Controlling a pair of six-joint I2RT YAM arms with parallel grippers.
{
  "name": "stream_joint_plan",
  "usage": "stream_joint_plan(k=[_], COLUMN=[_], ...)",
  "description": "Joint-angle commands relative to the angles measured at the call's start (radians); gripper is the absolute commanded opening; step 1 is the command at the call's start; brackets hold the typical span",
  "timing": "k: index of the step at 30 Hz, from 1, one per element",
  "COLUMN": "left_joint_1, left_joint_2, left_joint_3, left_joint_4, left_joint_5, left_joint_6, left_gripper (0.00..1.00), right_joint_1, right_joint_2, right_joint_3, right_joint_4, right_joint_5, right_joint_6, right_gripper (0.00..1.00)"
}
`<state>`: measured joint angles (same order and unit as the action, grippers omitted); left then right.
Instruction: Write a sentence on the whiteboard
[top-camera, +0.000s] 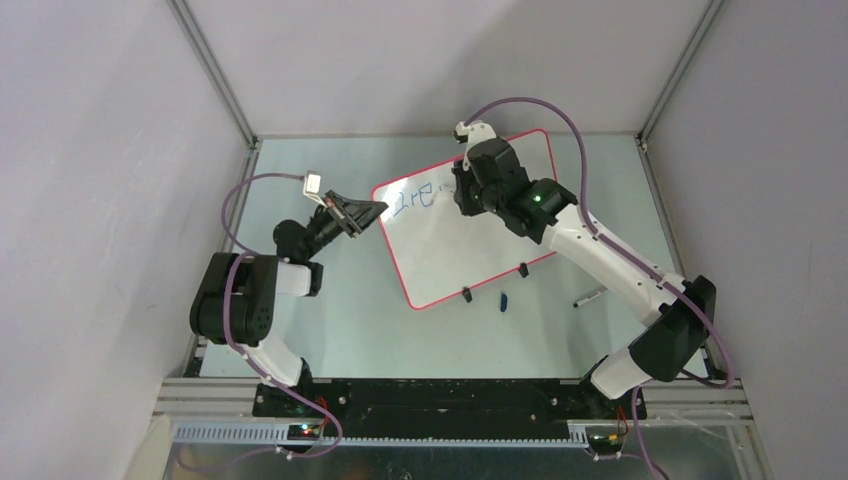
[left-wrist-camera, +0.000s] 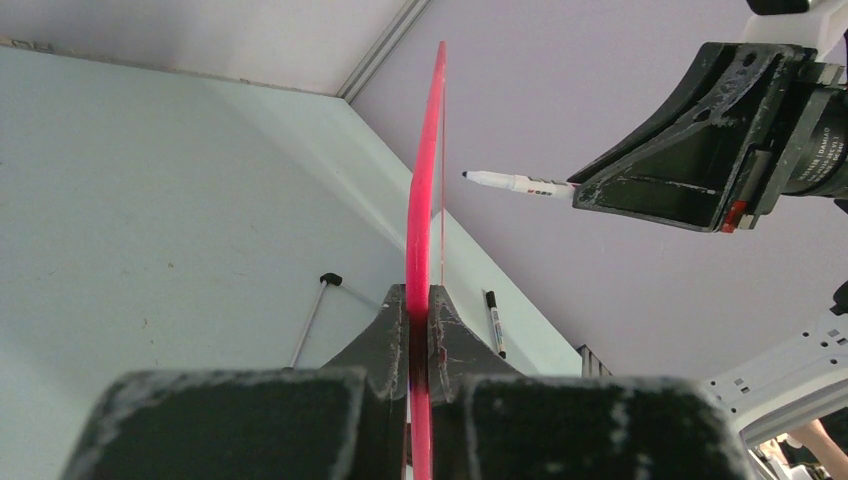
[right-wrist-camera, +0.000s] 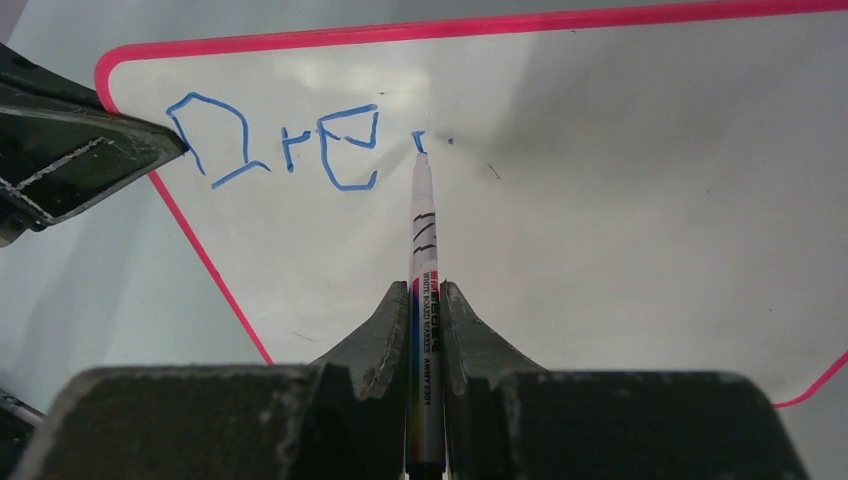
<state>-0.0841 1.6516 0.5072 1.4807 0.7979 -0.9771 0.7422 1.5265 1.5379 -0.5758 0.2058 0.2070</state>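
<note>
The whiteboard (top-camera: 470, 245) with its pink rim lies tilted in the middle of the table. My left gripper (top-camera: 378, 210) is shut on the rim (left-wrist-camera: 424, 200) at the board's left corner, which passes edge-on between its fingers (left-wrist-camera: 395, 330). My right gripper (right-wrist-camera: 427, 295) is shut on a white marker (right-wrist-camera: 422, 250). The marker's tip (right-wrist-camera: 419, 150) is just off the board. The sentence (right-wrist-camera: 285, 145) reads "DrE" in blue, with a short fresh stroke at the tip. Seen from above, the right gripper (top-camera: 465, 195) hangs over the board's upper part, beside the blue writing (top-camera: 418, 200).
A blue marker cap (top-camera: 504, 301) lies on the table just below the board. A spare marker (top-camera: 590, 297) lies to its right, near the right arm. Two black clip feet (top-camera: 466, 294) sit on the board's lower edge. Grey walls close in the table on three sides.
</note>
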Motion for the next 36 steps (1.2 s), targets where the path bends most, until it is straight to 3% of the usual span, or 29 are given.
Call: stream_joint_plan(k=[1,36], left_joint_1=[-0.011,-0.011], left_joint_2=[0.005,0.002], left_joint_3=[0.031,0.030], left_joint_4=[0.052,0.052], left_joint_5=[0.043,0.044], left_joint_6=[0.028,0.032], left_gripper=[0.00,0.00], right_joint_1=[0.000,-0.025], right_joint_2=[0.020,0.062], right_joint_3=[0.060,0.082], right_joint_4=[-0.011,-0.010], right_joint_5=[0.031,0.049], right_joint_6=[-0.012,-0.011], right_gripper=[0.00,0.00])
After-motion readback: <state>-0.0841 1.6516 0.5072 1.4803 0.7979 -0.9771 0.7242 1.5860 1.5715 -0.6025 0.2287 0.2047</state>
